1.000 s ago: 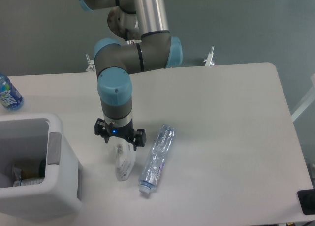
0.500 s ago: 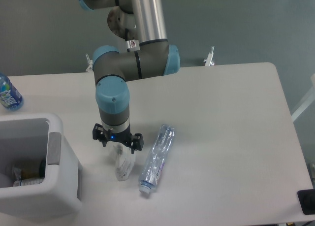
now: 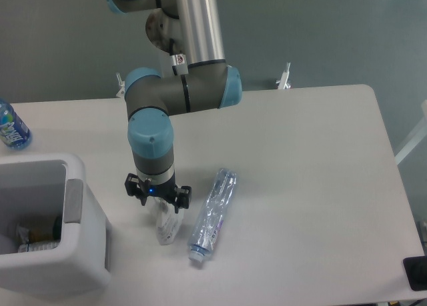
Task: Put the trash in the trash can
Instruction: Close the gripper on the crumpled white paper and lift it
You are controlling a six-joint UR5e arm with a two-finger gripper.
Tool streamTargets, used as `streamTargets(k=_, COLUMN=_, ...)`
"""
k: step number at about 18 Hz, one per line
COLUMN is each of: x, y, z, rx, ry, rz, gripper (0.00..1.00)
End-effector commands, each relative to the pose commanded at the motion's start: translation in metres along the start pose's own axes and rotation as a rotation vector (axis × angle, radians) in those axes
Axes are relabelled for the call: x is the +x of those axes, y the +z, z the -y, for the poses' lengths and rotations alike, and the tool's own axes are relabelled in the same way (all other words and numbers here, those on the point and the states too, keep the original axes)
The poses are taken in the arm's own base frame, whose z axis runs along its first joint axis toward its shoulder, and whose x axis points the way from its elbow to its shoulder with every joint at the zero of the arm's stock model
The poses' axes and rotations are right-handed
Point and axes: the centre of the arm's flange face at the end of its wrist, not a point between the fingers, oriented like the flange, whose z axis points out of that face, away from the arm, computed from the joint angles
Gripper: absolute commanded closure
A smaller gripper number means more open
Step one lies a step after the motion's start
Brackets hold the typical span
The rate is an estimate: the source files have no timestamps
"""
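A crumpled white paper wrapper (image 3: 167,229) lies on the white table, and its upper end is hidden under my gripper (image 3: 160,209). The gripper points straight down onto it. Its two black fingers are in view, so I can see that they are mostly open. A crushed clear plastic bottle (image 3: 213,213) with a pale cap lies just right of the wrapper, cap toward the front edge. The white boxy trash can (image 3: 93,246) stands at the front left, a short way left of the gripper, with a grey patch on its rim.
Some rubbish (image 3: 37,236) lies inside the trash can. An intact blue-labelled water bottle (image 3: 12,127) stands at the table's far left edge. A black object (image 3: 417,273) sits at the front right corner.
The arm has shifted slightly left and lower, bringing the gripper down over the wrapper's upper end. The wrapper and the crushed bottle have not moved.
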Motion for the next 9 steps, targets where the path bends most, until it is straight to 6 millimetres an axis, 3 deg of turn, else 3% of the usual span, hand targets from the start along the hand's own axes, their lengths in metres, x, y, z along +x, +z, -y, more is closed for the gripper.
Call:
streamTargets(k=4, x=0.001, y=-0.005, z=-0.002, rx=0.006, ry=0.003, rz=-0.002, gripper=0.98)
streamTargets(k=9, x=0.005, y=-0.050, z=-0.006, rx=0.083, ry=0.010, rz=-0.017, gripper=1.00)
